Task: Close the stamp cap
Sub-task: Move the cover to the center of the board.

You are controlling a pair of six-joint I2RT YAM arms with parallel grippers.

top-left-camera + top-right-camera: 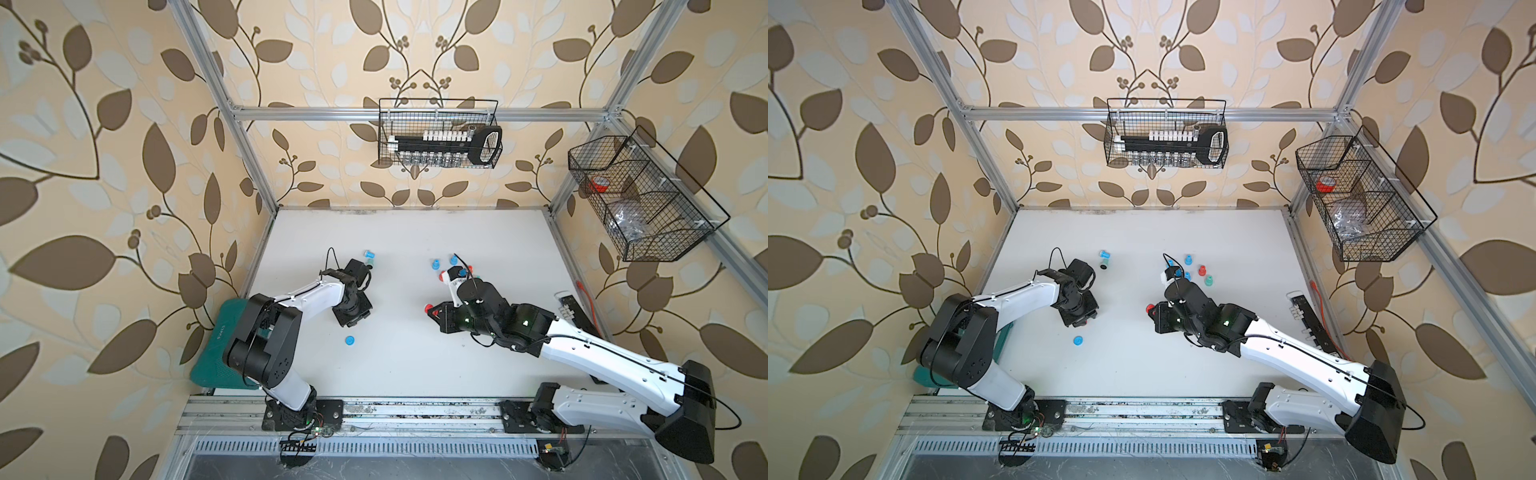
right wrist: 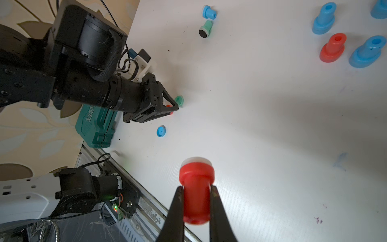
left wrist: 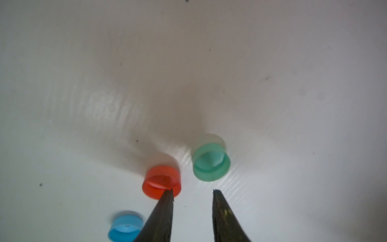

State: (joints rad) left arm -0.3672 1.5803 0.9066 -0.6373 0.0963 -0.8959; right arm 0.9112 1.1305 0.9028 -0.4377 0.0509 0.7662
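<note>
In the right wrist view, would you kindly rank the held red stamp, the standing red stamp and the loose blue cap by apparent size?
1. held red stamp: largest, though it is nearest the camera.
2. standing red stamp.
3. loose blue cap: smallest.

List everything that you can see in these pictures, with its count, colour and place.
caps: three, red, green, blue; loose on the table by the left gripper
standing stamps: six, three blue, two red, one green; beside the right wrist
lying stamps: two, blue, green; beyond the left gripper
red stamp: one; held off the table
wire baskets: two, black; on the frame, back and right
case: one, green; table's left edge
table: one, white
left gripper: open, at the red cap
right gripper: shut on the red stamp
</note>
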